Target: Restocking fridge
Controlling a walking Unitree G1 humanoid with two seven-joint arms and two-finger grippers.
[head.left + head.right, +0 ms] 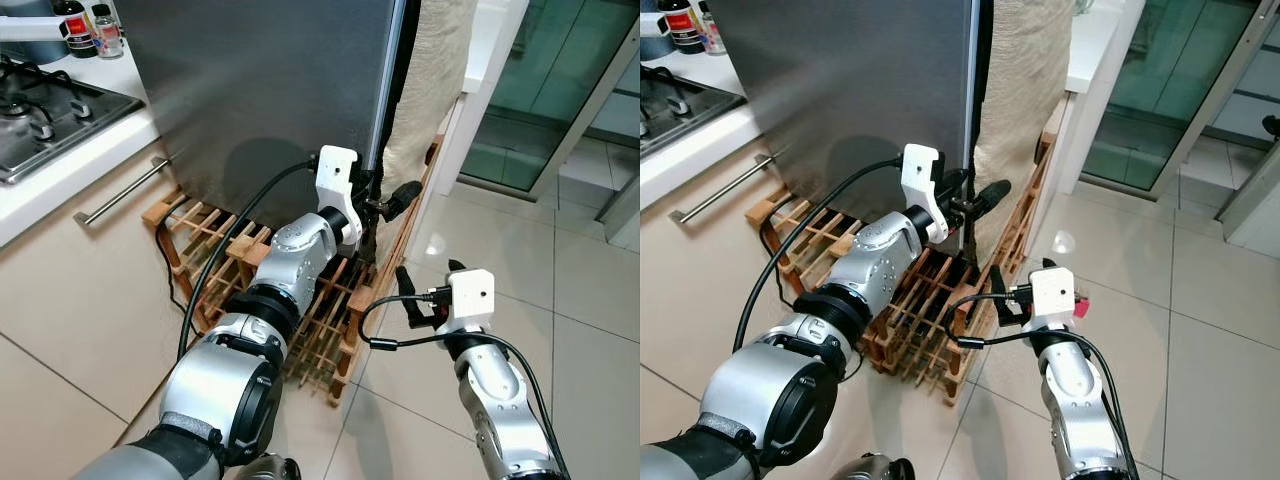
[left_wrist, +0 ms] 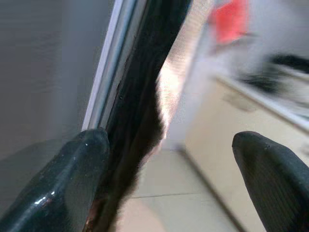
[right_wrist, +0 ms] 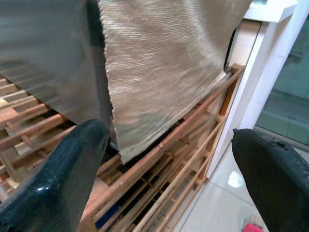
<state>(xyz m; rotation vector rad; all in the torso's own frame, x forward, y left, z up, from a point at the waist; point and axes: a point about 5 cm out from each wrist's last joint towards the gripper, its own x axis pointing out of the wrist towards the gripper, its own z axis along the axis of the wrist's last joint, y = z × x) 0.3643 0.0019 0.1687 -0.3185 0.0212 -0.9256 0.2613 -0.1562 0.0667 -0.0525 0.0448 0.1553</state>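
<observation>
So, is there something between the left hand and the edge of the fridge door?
Nothing visible stands in the way. The left hand is open at the fridge door edge, one finger against its dark side. A beige cloth hangs just beyond, and a wooden rack stands below.

Note for you, operator: a wooden lattice rack [image 1: 215, 240] sits low at frame centre on the pale tiled floor [image 1: 590, 290]. A beige woven cloth [image 1: 425, 80] hangs at upper centre. A gas hob [image 1: 45, 115] lies at upper left on a white counter [image 1: 75, 165], with bottles [image 1: 90, 28] at the top edge. A bar-handled drawer [image 1: 120, 190] is below. Glass panels [image 1: 545, 90] stand at upper right.
</observation>
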